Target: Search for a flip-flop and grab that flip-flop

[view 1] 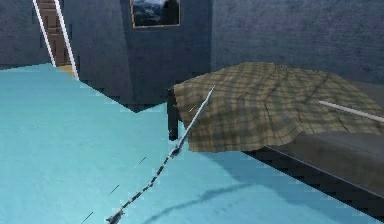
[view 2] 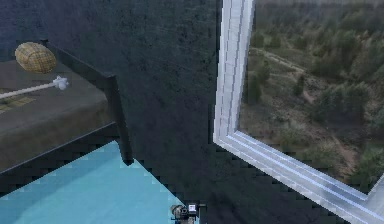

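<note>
Flip-flop searching was the step in hand; where it lay could not be told. The robot faced the bed [view 1: 330, 152] and its plaid blanket [view 1: 250, 100], likely because shoes get left beside beds. The fingers [view 2: 183, 211] sat low by the wall [view 2: 160, 90]; whether they held anything could not be told.

Forward view: I read the floor [view 1: 60, 140] as bright and evenly lit, with no glare, against a dim wall [view 1: 110, 50]. A soft shadow lies on the floor below the bed [view 1: 330, 150], toward the bottom edge. The doorway [view 1: 55, 35] leans at the view's left, an effect of the lens alone.

Arm side view: the window [view 2: 300, 100] is the brightest region, with daylight on the trees outside. Its frame slants toward the view's right. The gripper [view 2: 185, 212] is a dark shape that I can barely separate from the dark wall behind it.
</note>
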Controlling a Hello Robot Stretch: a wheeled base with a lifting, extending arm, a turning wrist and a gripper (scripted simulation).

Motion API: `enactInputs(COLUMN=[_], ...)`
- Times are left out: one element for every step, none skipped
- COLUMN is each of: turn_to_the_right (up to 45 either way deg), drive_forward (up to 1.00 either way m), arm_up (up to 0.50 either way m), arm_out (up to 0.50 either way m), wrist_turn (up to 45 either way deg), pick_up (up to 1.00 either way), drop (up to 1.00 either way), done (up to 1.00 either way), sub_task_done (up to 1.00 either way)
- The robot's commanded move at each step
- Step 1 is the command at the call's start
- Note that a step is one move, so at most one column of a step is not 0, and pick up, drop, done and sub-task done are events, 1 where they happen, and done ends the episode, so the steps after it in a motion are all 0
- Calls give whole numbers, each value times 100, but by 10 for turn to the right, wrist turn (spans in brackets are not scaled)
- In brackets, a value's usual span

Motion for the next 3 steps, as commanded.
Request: enactInputs(turn_to_the_right=[0,0,0], drive_forward=[0,0,0], arm_up=[0,0,0], arm_out=[0,0,0], wrist_turn=[450,450,450], pick_up=[0,0,0], drop=[0,0,0], done=[0,0,0], sub_task_done=[0,0,0])
